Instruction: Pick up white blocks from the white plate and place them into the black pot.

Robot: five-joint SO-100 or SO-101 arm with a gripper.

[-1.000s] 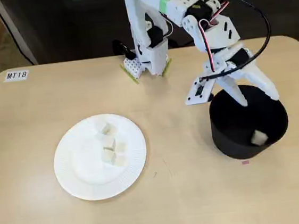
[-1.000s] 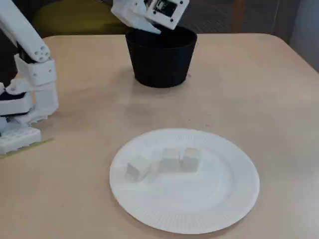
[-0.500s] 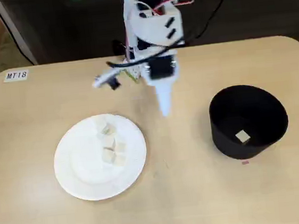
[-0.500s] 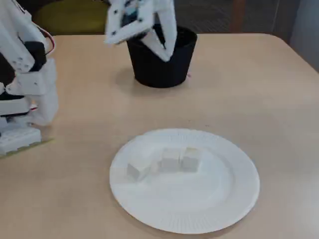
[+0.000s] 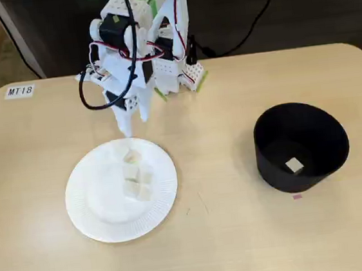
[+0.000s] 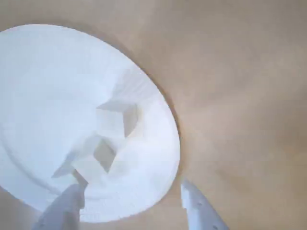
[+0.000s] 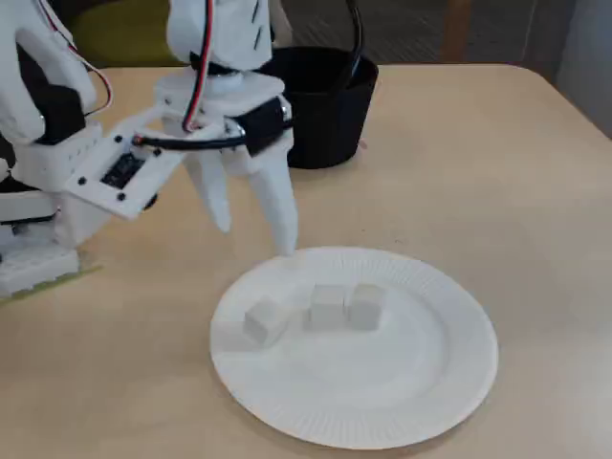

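Cream-white blocks [image 5: 135,177] sit clustered on the white plate [image 5: 88,210], below and just ahead of your gripper [image 5: 130,125]. In a fixed view they run as a short column from the plate's near-gripper rim toward its middle; the low fixed view shows three clearly [image 7: 330,306], one apart at the left, two touching. Exact count is hard to tell, since white on white blurs the edges.

One block [image 5: 293,166] is already in the black pot [image 5: 299,123], which stands well off to the side of the gripper in that fixed view and behind the arm in the low fixed view [image 7: 325,120].

The gripper is empty with its jaws spread. The low fixed view puts the tips [image 7: 253,229] above the table, right at the plate's edge and not yet over the cluster. In the wrist view the gripper [image 6: 134,201] has both fingertips at the bottom of frame, with the nearest blocks [image 6: 103,143] up and left of the gap.

Step, as I read it: approach for the next pick, no grasp yet.

Next move, my call:
- push forward over the plate until one block sits between the fingers
- the block closest to the gripper looks like the easiest target
- descend with the jaws apart, straddling only that block
- watch the touching neighbours; a wide jaw may nudge them
- close, lift clear of the plate, swing to the pot
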